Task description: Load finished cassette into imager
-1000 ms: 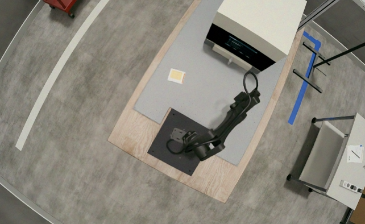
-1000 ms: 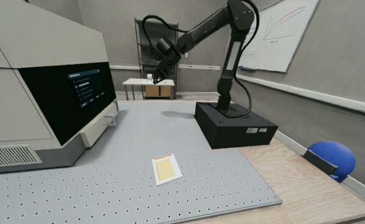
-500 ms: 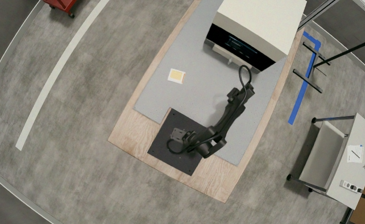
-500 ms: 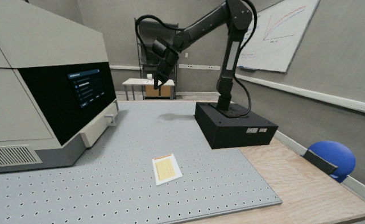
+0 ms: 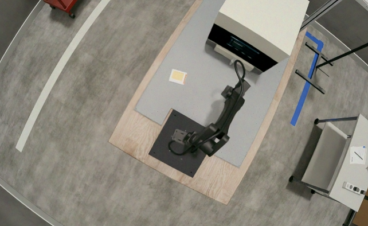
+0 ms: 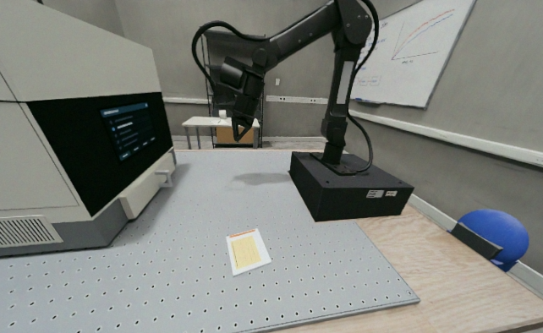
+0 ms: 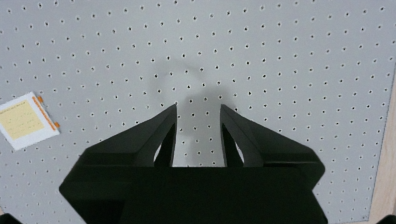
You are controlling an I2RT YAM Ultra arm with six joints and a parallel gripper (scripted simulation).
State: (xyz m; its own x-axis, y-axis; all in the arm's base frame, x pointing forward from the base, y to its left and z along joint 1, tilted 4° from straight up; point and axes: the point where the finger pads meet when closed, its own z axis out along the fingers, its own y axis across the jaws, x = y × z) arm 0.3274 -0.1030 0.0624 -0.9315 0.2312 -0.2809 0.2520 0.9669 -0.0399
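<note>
The cassette FINISHED is a white card with a yellow window and an orange edge. It lies flat on the grey perforated board. The gel imager IM is a beige box with a dark screen panel. Its drawer front with a small handle sits closed against the body, so the glass is hidden. My gripper points down, high above the board between IM and the arm's base. Its fingers are partly apart and empty. The cassette lies well to its left in the wrist view.
The arm stands on a black box base at the board's near side. Bare wooden table top borders the board. A blue chair stands off the table edge, and a cart stands on the floor.
</note>
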